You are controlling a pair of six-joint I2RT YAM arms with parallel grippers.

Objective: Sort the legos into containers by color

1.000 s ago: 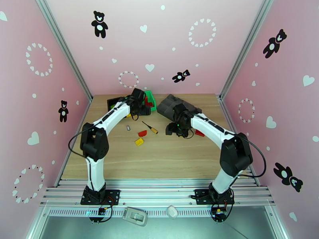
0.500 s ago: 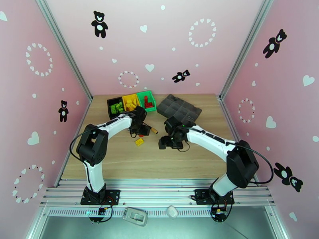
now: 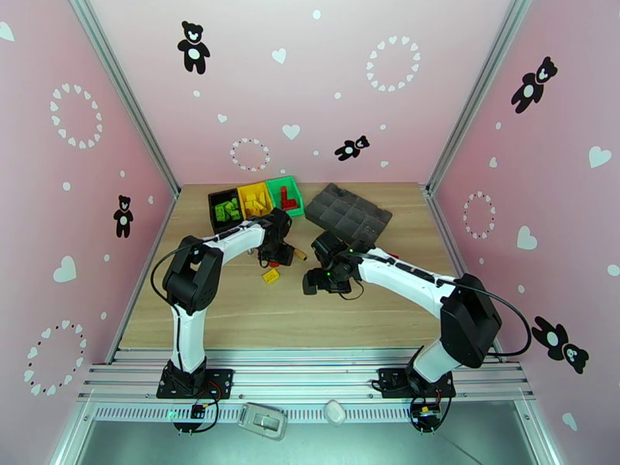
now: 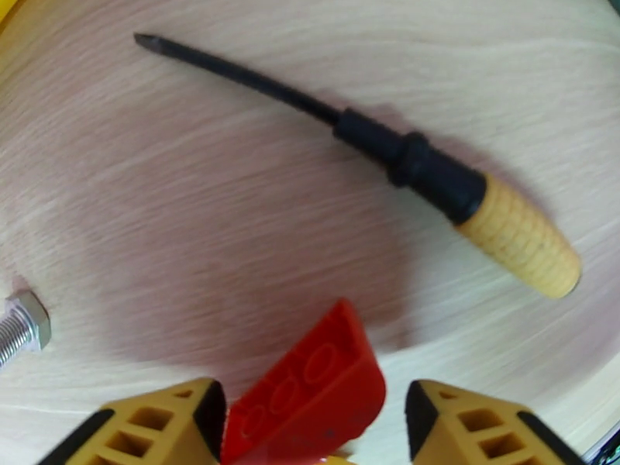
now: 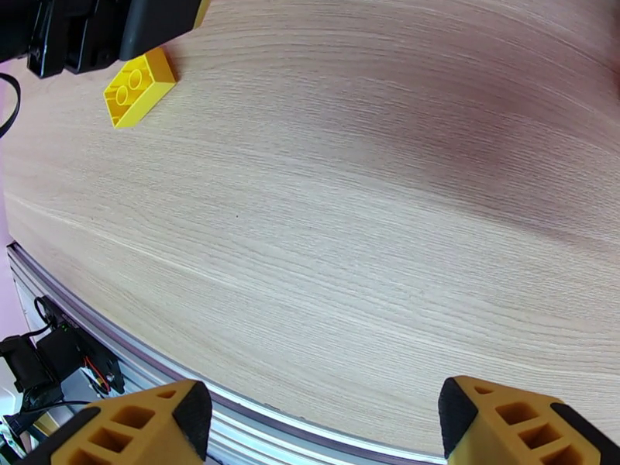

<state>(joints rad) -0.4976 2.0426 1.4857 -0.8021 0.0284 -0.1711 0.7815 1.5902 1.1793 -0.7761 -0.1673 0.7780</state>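
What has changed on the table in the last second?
The left tool swung back from the bins and now straddles the red brick, not yet gripping it. The right tool moved left, open and empty. The yellow brick and the screwdriver stayed put.

We are looking into a robot test cell in a lab: a wooden tabletop (image 3: 310,311) boxed in by pink panels (image 3: 310,71) printed with bears and hearts, framed by aluminium profiles (image 3: 124,94), with two white robot arms (image 3: 403,273) bolted to a slotted metal rail (image 3: 310,373).

Screwdriver (image 4: 411,160) lies behind the brick (image 4: 310,397) — bolt (image 4: 19,331) at left.
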